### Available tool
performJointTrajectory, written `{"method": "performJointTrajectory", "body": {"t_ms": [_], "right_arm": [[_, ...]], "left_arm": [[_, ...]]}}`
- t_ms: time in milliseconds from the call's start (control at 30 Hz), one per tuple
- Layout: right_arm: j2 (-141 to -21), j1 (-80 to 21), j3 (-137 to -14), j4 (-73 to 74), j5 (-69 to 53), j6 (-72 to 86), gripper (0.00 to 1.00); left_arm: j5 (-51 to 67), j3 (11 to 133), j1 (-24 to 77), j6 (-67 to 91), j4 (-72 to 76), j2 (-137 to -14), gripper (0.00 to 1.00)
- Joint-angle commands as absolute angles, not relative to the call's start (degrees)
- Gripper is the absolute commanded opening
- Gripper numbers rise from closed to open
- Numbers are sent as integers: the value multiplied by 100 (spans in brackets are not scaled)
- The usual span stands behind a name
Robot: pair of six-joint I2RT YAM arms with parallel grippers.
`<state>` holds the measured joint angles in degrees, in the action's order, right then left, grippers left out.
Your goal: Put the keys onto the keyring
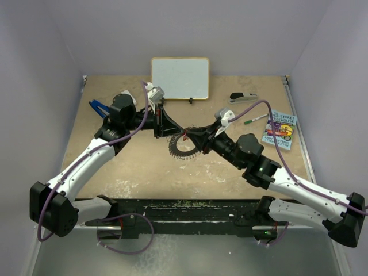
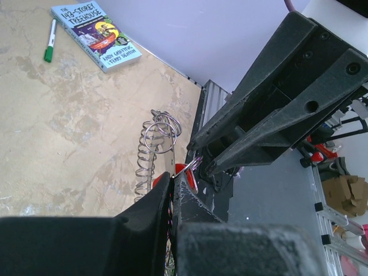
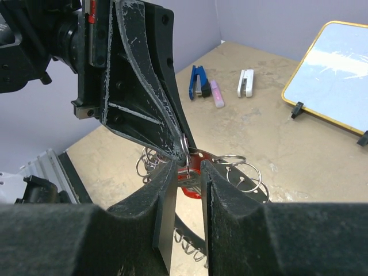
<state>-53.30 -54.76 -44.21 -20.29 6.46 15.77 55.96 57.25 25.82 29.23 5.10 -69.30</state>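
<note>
Arms (image 1: 98, 150) lean inward, jaws meeting at key (image 3: 192, 172) by keyring (image 1: 180, 152)

The left arm (image 1: 86, 164) and right arm (image 1: 299, 190) are built alike: white shells on the long links, black housings at the joints and base blocks, and a purple cable (image 1: 144, 112) routed outside each arm. Each ends in a matt black, wedge-shaped unit, the left pincer (image 1: 171, 133) and the right pincer (image 1: 192, 138), made of flat ribbed plates with recessed screw holes (image 2: 311, 106). The fingers (image 3: 144, 98) carry white scuff marks along their edges.
</note>
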Motion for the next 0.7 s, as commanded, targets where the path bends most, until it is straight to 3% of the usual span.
{"method": "performJointTrajectory", "body": {"t_ms": [0,267,367,467,667], "right_arm": [[-5401,-5493,-4729,-2368,613,1482,27],[-5484,-5493,-4726,-2402,615,1517,26],[-5476,-5493,-4736,-2339,661,1524,9],[-5427,-5493,-4721,-2306,717,1553,0],[-5382,-5493,-4710,-2212,729,1733,0]], "left_arm": [[5693,5746,2534,3022,913,-6760,3],[5712,5774,2533,3067,939,-6752,3],[5712,5775,2536,3067,936,-6742,3],[5696,5780,2531,3072,938,-6733,3],[5674,5813,2532,3082,1017,-6756,3]]}}
